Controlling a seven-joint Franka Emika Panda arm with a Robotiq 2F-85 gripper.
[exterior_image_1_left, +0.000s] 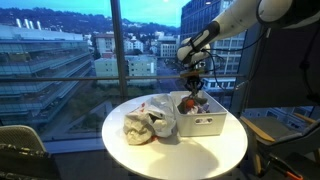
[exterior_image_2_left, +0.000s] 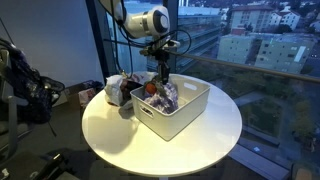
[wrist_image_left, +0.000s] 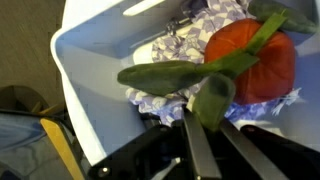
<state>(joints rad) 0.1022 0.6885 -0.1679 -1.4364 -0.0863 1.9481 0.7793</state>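
Observation:
A red soft toy (wrist_image_left: 255, 55) with long green leaves (wrist_image_left: 170, 74) hangs from my gripper, with a purple-and-white patterned cloth (wrist_image_left: 190, 40), inside a white bin (wrist_image_left: 90, 60). In the wrist view my gripper (wrist_image_left: 207, 118) is shut on one hanging green leaf (wrist_image_left: 213, 98), pinched between its two dark fingers (wrist_image_left: 196, 145). In both exterior views the gripper (exterior_image_1_left: 193, 88) (exterior_image_2_left: 163, 80) points straight down into the bin (exterior_image_1_left: 205, 124) (exterior_image_2_left: 180, 115), just over the red toy (exterior_image_1_left: 197, 101) (exterior_image_2_left: 150, 88).
The bin stands on a round white table (exterior_image_1_left: 175, 152) (exterior_image_2_left: 120, 135) beside a tall window. A crumpled pale bag (exterior_image_1_left: 143, 125) (exterior_image_2_left: 118, 92) lies next to the bin. Chairs (exterior_image_1_left: 20, 150) and dark equipment (exterior_image_2_left: 30, 90) stand around the table.

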